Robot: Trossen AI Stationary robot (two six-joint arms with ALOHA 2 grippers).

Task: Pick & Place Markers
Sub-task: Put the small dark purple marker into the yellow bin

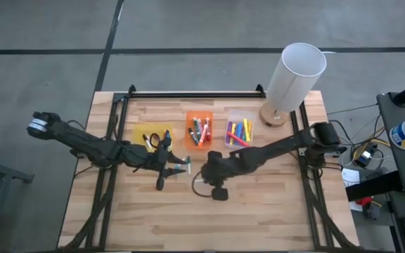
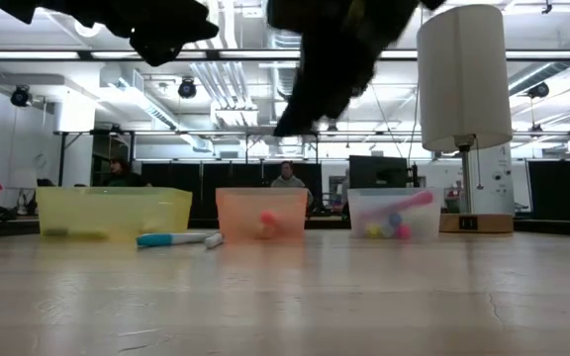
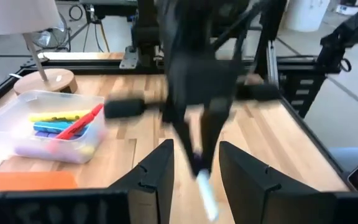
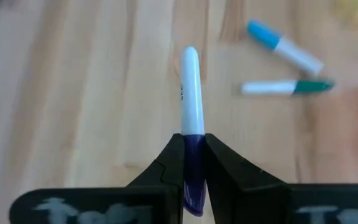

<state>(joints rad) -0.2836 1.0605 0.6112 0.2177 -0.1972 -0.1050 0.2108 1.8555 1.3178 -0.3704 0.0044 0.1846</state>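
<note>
My right gripper (image 4: 192,163) is shut on a white-barrelled marker with a purple cap (image 4: 191,93), above the middle of the table (image 1: 204,176). My left gripper (image 3: 194,177) is open and empty just left of it (image 1: 171,164), facing the right arm. A blue-capped marker (image 4: 284,47) and a green-capped marker (image 4: 289,87) lie flat on the wood between the grippers and the bins. More markers lie in the orange bin (image 1: 199,130) and the clear bin (image 1: 239,131). The yellow bin (image 1: 153,135) stands left of them. My right gripper pinches the marker's purple cap end (image 4: 192,149) between its two fingers. The fingers lie along the marker, and the white barrel sticks out past the fingertips. The marker is lifted clear of the table; it also shows in the left wrist view (image 3: 205,190).
A white lamp (image 1: 294,77) on a round wooden base stands at the far right corner. A dark rail frame (image 1: 188,93) runs along the table's far edge and sides. Bare wood lies toward the near edge (image 1: 209,225). People show in the room behind (image 2: 287,178).
</note>
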